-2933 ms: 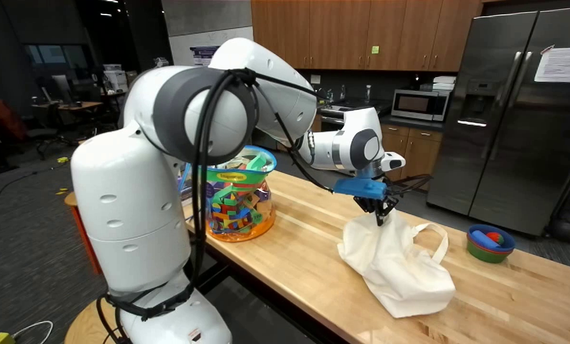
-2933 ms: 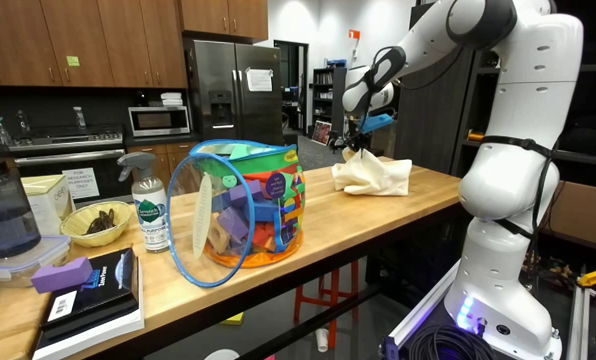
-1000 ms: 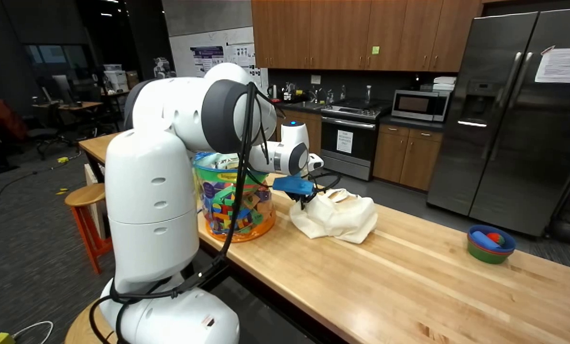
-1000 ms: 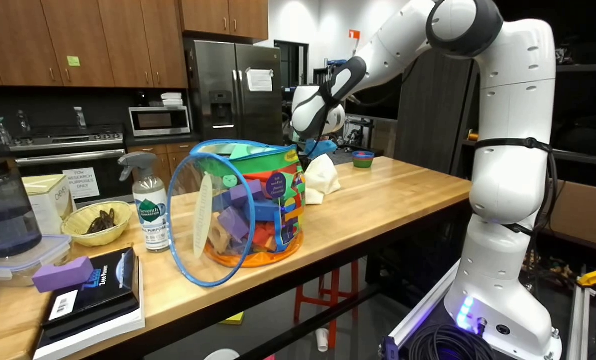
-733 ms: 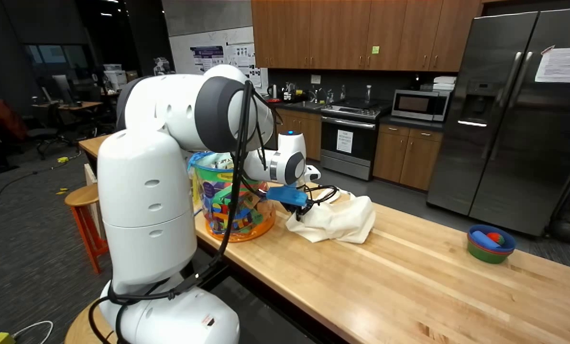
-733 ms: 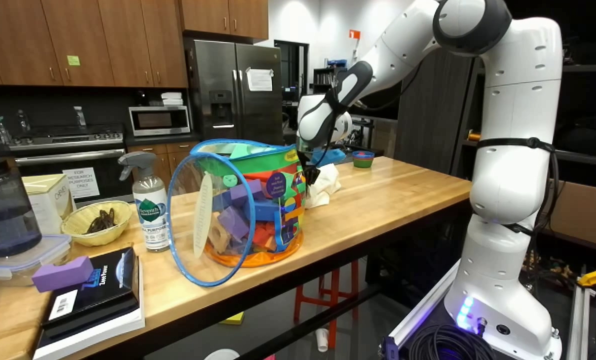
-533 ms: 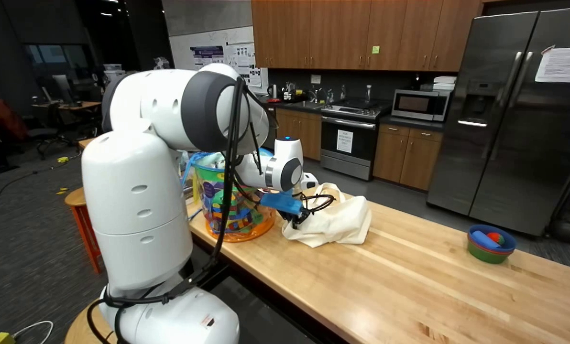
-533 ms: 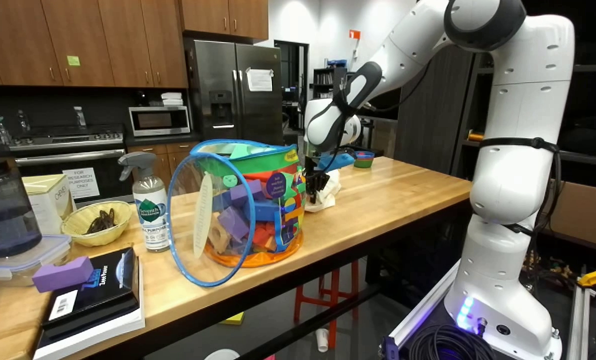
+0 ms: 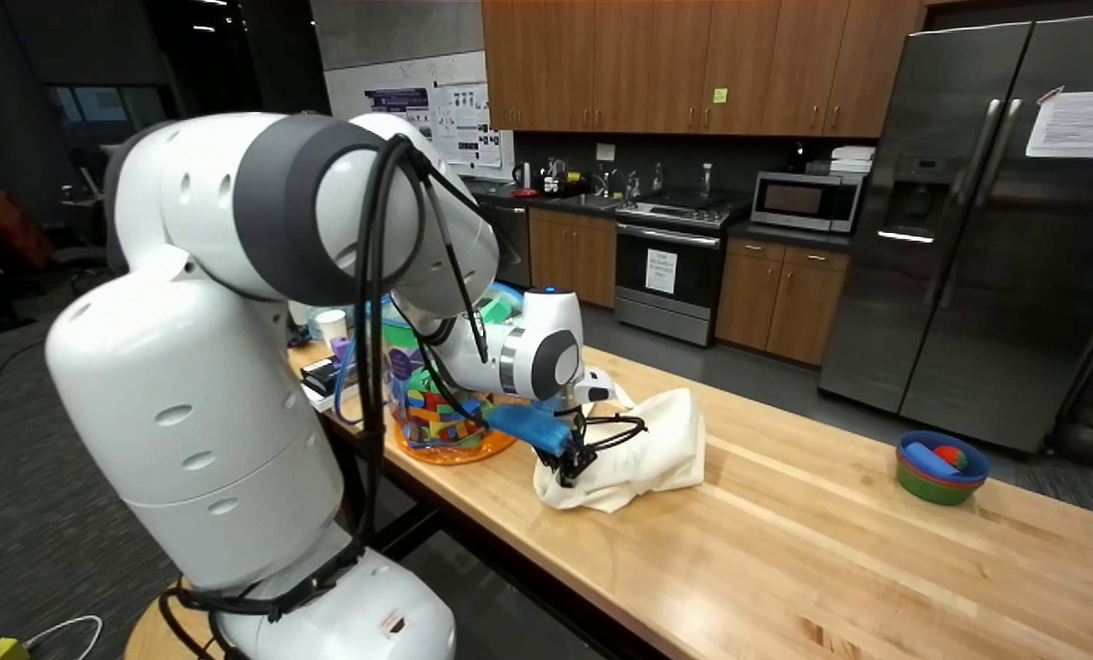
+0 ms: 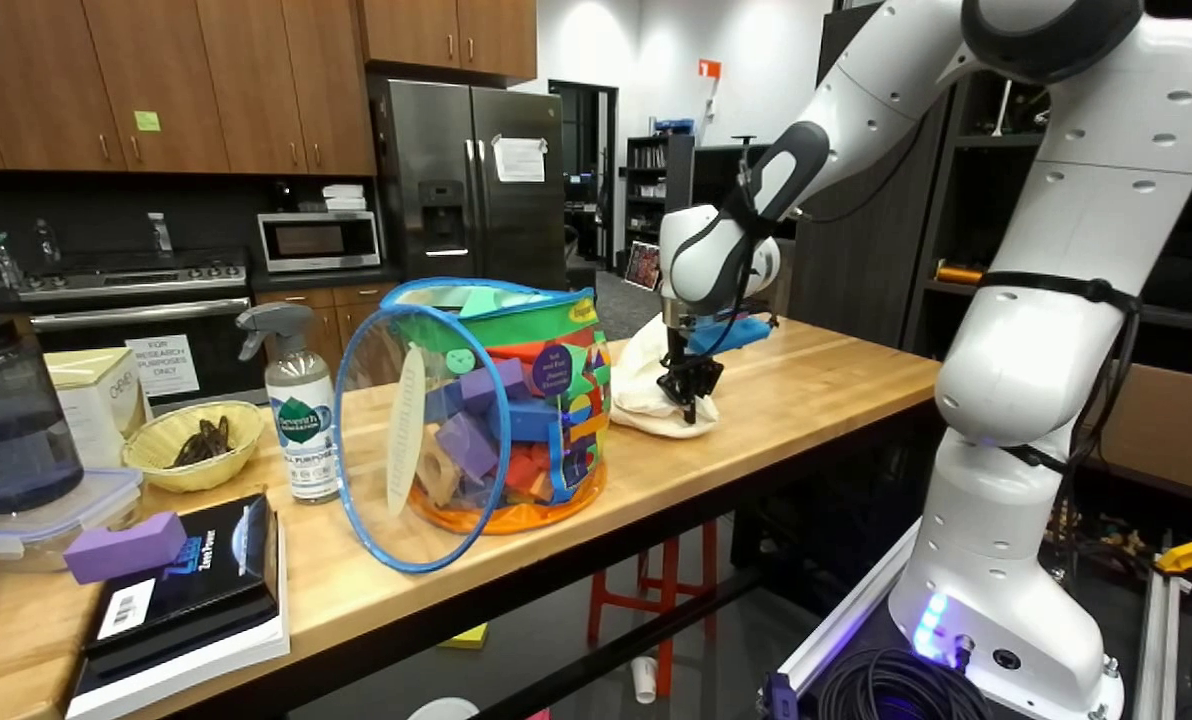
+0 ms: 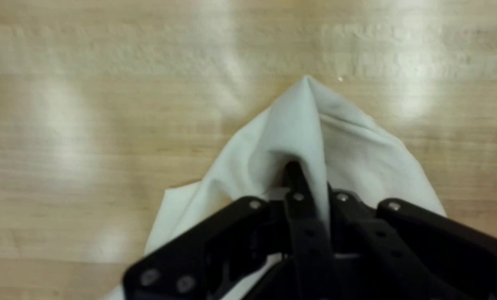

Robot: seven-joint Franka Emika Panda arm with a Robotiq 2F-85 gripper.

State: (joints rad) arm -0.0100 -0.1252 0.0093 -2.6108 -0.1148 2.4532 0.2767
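My gripper (image 9: 566, 477) is shut on a fold of a cream cloth bag (image 9: 661, 449), low over the wooden table (image 9: 785, 550). The gripper (image 10: 689, 412) and the bag (image 10: 641, 385) also show in the other exterior picture, where the bag lies slumped beside and behind the gripper. In the wrist view the cloth (image 11: 369, 166) runs as a raised fold between the two fingers of the gripper (image 11: 313, 183). The left finger (image 11: 299, 183) is partly tucked under the fold. The bag's lower part lies on the table, and a handle shows behind the wrist. The bag's inside is hidden.
A clear tub of coloured blocks with an orange base (image 10: 556, 517) stands close to the bag. Stacked bowls (image 9: 933, 490) stand farther along the table. A spray bottle (image 10: 299, 430), a yellow basket (image 10: 191, 482) and a purple block (image 10: 124, 548) on books stand past the tub.
My gripper, shut on the bag, has moved along the table from the bowl side to near the tub. Lately it has come lower and towards the table's near edge, dragging the bag.
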